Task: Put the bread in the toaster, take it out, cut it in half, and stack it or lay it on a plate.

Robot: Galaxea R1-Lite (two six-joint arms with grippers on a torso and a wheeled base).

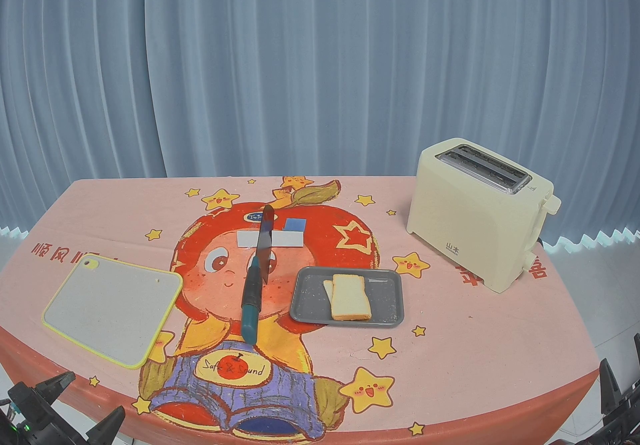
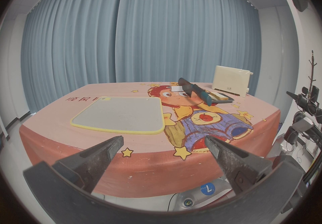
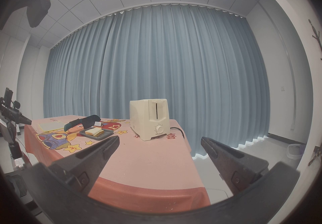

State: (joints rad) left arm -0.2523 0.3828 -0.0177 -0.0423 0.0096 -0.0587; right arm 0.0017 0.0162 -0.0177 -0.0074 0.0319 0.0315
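The left pincer (image 2: pixel 163 140) and right pincer (image 3: pixel 159 139) hang released, jaws wide, off the near edge of the pink cartoon-print surface (image 1: pixel 467 346). Just ahead of the left pincer lies a white, yellow-rimmed cutting board (image 2: pixel 120 114), with a teal-handled knife (image 2: pixel 196 90) beyond. Pale sliced bread (image 1: pixel 349 296) rests on a grey rectangular tray (image 1: pixel 387 303), well ahead of both. The head view shows the cream toaster (image 1: pixel 481 209) with its top slots; the right wrist view shows its dial (image 3: pixel 159 129) and cord (image 3: pixel 177 130).

Pink cartoon tablecloth (image 1: pixel 467 346) with yellow stars, pleated blue-grey curtain (image 1: pixel 320 53) behind it
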